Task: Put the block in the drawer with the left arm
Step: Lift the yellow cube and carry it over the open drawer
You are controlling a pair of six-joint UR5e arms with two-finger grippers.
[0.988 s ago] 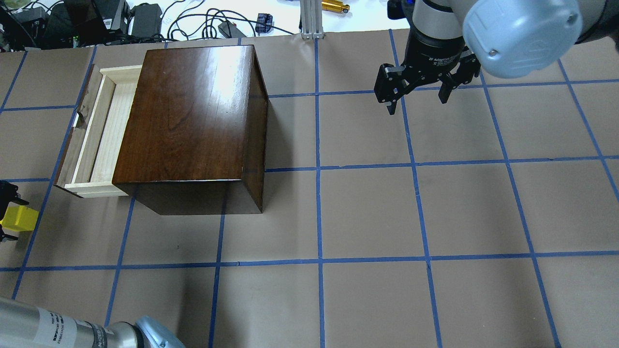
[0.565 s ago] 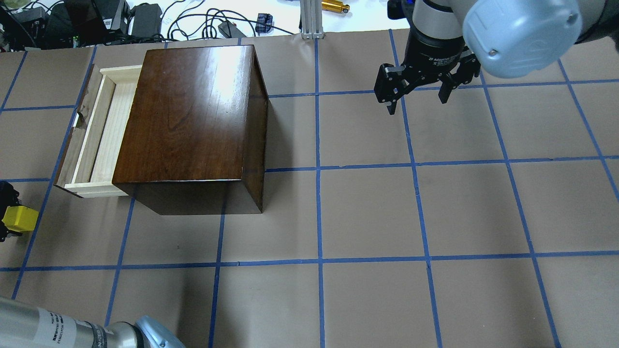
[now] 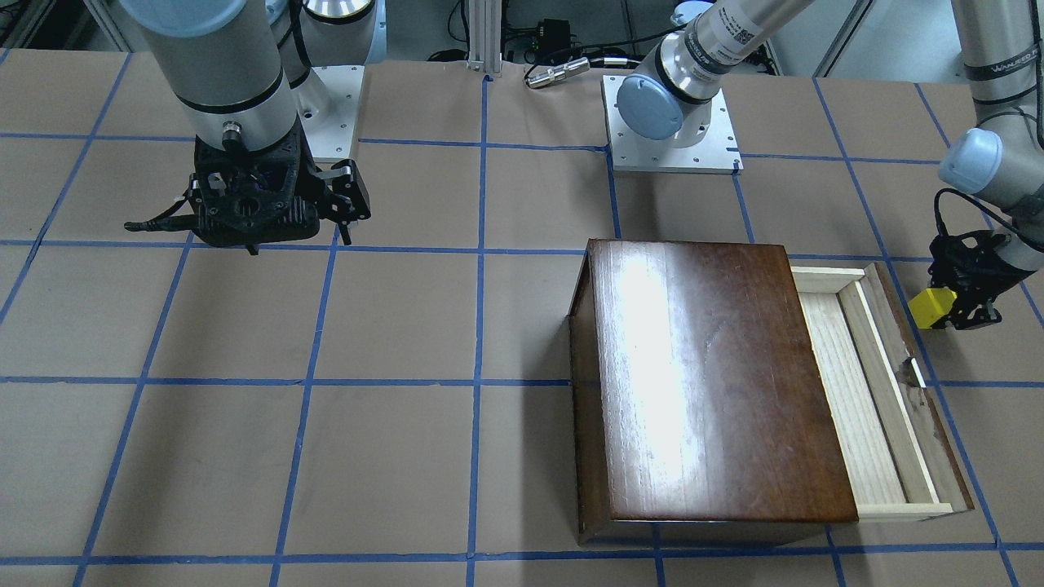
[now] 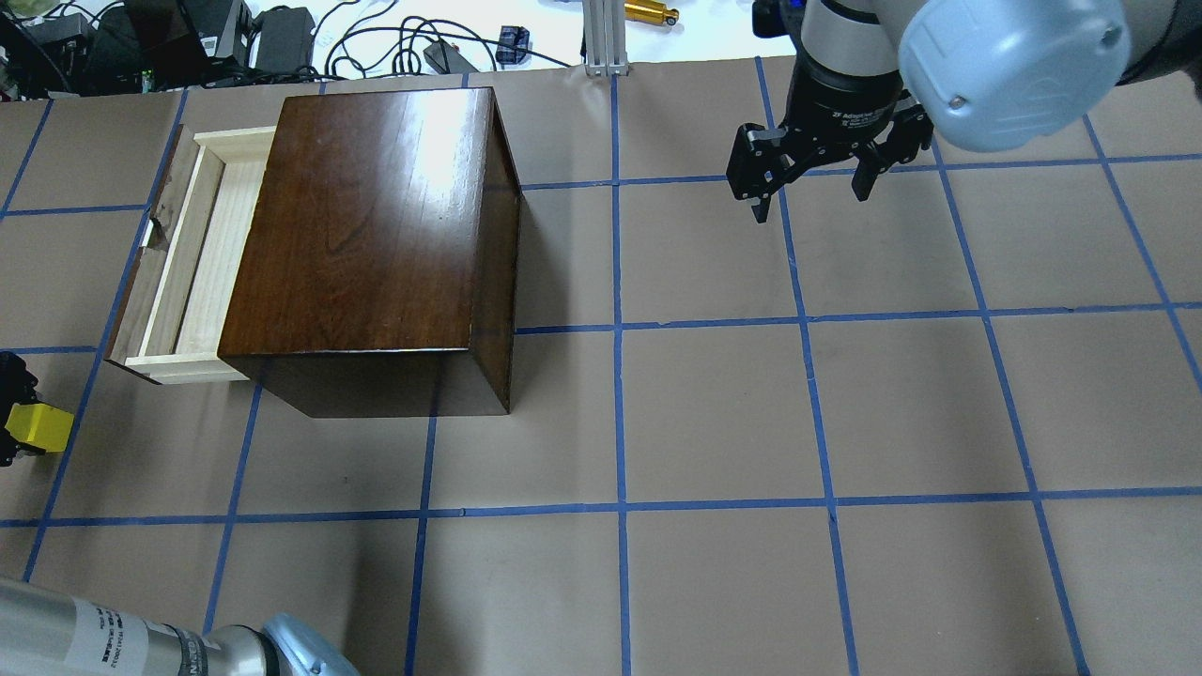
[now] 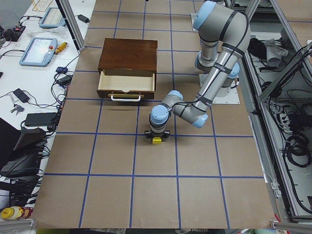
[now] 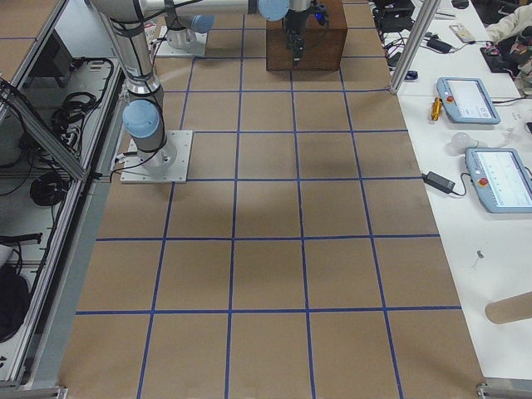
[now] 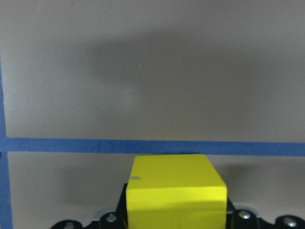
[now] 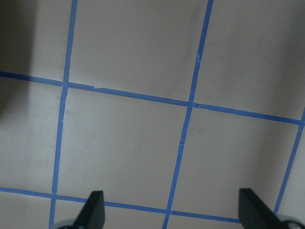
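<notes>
The small yellow block [image 4: 38,425] is held in my left gripper [image 4: 11,422] at the overhead view's left edge; it also shows in the front view [image 3: 930,308], the left side view [image 5: 156,141] and fills the bottom of the left wrist view [image 7: 174,191]. The gripper [image 3: 950,306] is shut on it, a little in front of the drawer's near corner. The drawer [image 4: 192,258] stands pulled out to the left of the dark-brown box [image 4: 376,235], its pale tray [image 3: 864,399] empty. My right gripper [image 4: 812,188] hangs open and empty over the far right of the table; its fingertips [image 8: 93,210] show in the right wrist view.
The table is brown paper with a blue tape grid [image 4: 620,329]. Cables and devices [image 4: 282,42] lie beyond the far edge. The left arm's forearm [image 4: 113,638] crosses the near left corner. The left arm's base plate [image 3: 669,122] sits at the robot's side.
The left gripper with the yellow block has stayed in about the same place in the overhead view. The right arm has not moved.
</notes>
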